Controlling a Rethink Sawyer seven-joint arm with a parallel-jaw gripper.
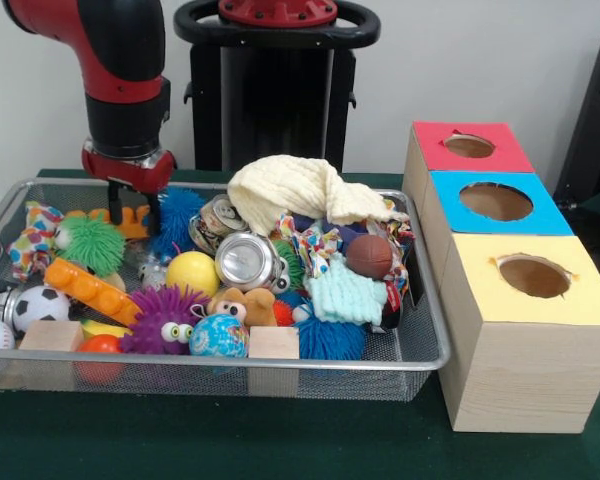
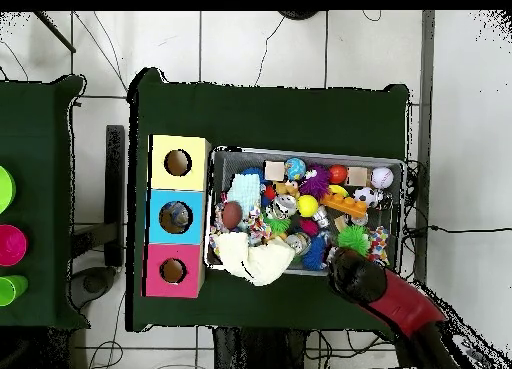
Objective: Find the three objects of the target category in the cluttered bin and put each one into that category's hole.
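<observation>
The gripper [image 1: 135, 205] hangs over the far-left corner of the wire bin [image 1: 420, 362] — its black fingers point down beside an orange toy [image 1: 130, 222] and a blue fuzzy ball [image 1: 178, 218]; they are parted. The bin is packed: green spiky ball [image 1: 90, 244], crushed can [image 1: 247, 262], yellow ball [image 1: 193, 272], cream cloth [image 1: 300, 190]. Right of the bin stands the box with red [image 1: 469, 146], blue [image 1: 496, 201] and yellow [image 1: 533, 276] holes — not all empty.
</observation>
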